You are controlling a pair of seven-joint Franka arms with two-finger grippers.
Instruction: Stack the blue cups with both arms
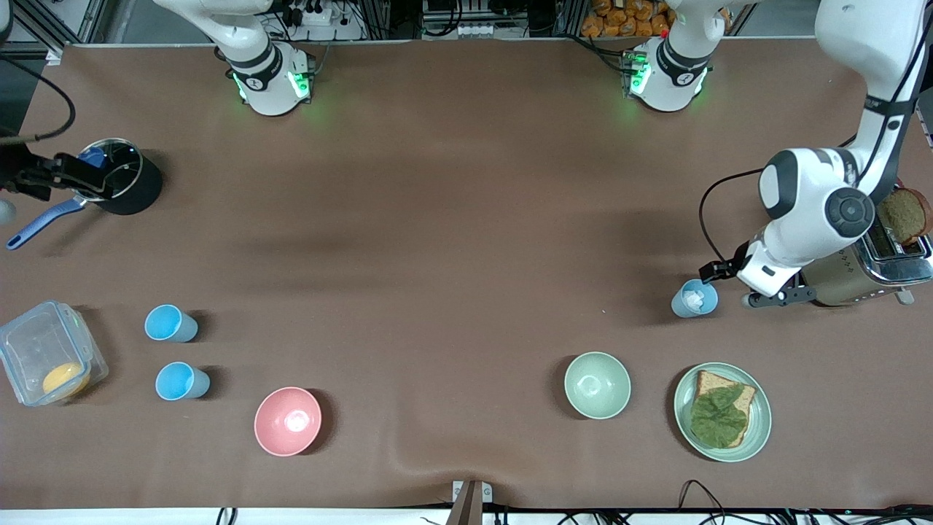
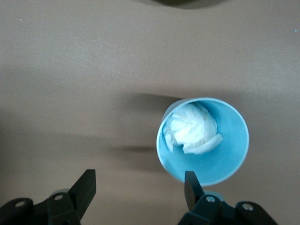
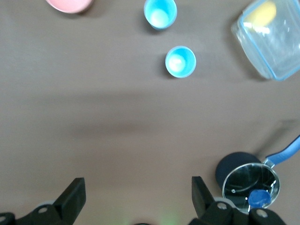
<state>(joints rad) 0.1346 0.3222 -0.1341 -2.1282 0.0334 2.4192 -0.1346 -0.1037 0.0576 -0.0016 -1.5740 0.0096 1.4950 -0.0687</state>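
Two bright blue cups stand upright side by side near the right arm's end of the table; the right wrist view shows them too. A paler blue cup with crumpled white paper inside stands next to the toaster. My left gripper is low beside this cup and open; the cup's rim is against one fingertip, with only bare table between the fingers. My right gripper hangs open high over the table near its own base, holding nothing.
A black pot with a glass lid and blue handle, and a clear box, are toward the right arm's end. A pink bowl, pale green bowl and plate of bread lie nearer the camera. A toaster stands under the left arm.
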